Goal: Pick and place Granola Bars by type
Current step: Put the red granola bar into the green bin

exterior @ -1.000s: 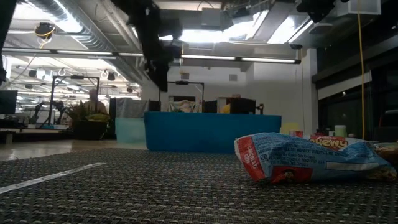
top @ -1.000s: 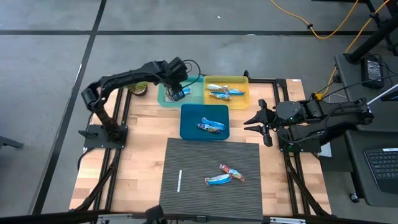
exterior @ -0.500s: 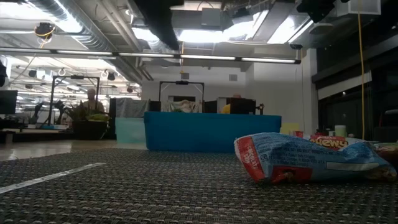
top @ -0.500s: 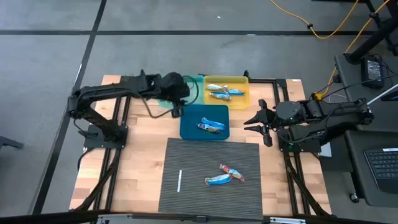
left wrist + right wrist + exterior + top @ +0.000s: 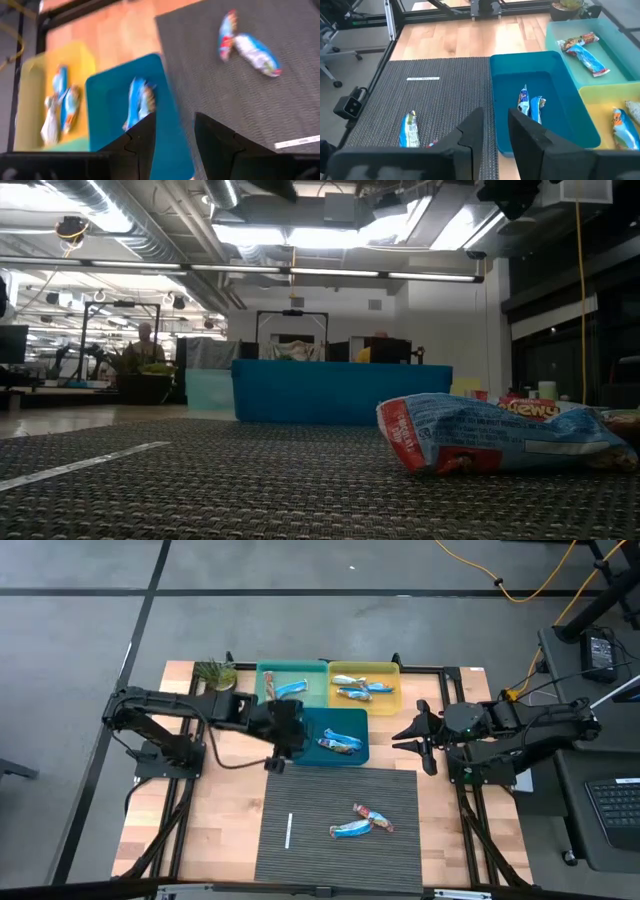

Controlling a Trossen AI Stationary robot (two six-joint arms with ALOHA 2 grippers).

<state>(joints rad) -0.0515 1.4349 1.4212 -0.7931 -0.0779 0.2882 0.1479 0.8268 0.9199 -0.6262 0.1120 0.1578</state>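
Two granola bars lie on the grey mat (image 5: 335, 825): a blue one (image 5: 348, 830) and a multicoloured one (image 5: 373, 818). More bars (image 5: 341, 745) lie in the blue tray (image 5: 305, 750). The yellow tray (image 5: 390, 700) holds several bars (image 5: 358, 687). The green tray (image 5: 300, 700) holds a blue bar (image 5: 290, 688) and a multicoloured bar (image 5: 576, 41). My left gripper (image 5: 295, 738) hangs open above the blue tray's left edge, nothing between its fingers (image 5: 142, 142). My right gripper (image 5: 408, 735) waits open, raised at the table's right side.
A thin white stick (image 5: 289, 830) lies on the mat's left part. A small plant (image 5: 215, 673) stands at the far left corner. Bare wood shows to the left of the mat and the trays. The black frame rails (image 5: 440, 670) run along the table's edges.
My left gripper has swung from above the green tray toward the table's near edge and to the right, rising and rolling on the way. It now hangs by the blue tray's left edge. The blue bar stays behind in the green tray.
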